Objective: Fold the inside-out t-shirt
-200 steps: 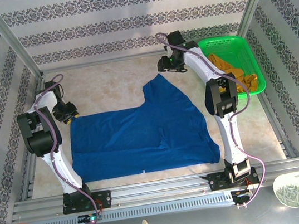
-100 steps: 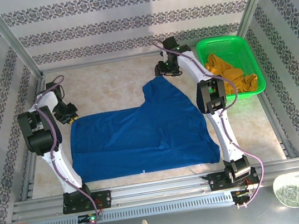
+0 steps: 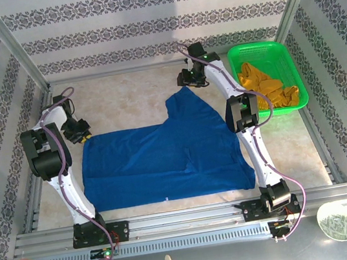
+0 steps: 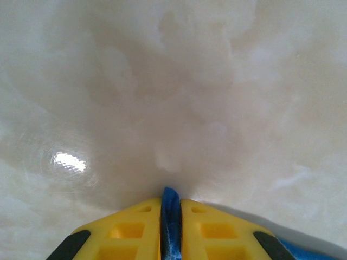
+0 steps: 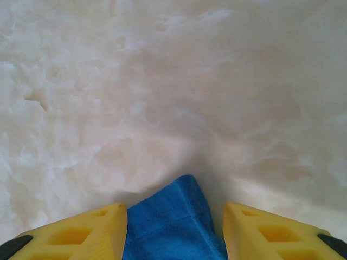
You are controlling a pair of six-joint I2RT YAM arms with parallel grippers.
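Left hand (image 4: pixel 171 208) — pinching t-shirt (image 3: pixel 164 154) edge | right hand (image 5: pixel 174 212) — astride its corner

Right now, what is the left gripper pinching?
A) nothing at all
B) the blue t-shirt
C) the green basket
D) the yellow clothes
B: in the left wrist view, a strip of the blue t-shirt sits squeezed between the left gripper's yellow fingers.

Pale marbled table (image 3: pixel 123 98) under 1 spread blue t-shirt (image 3: pixel 158 158) and 1 green basket (image 3: pixel 257 45)
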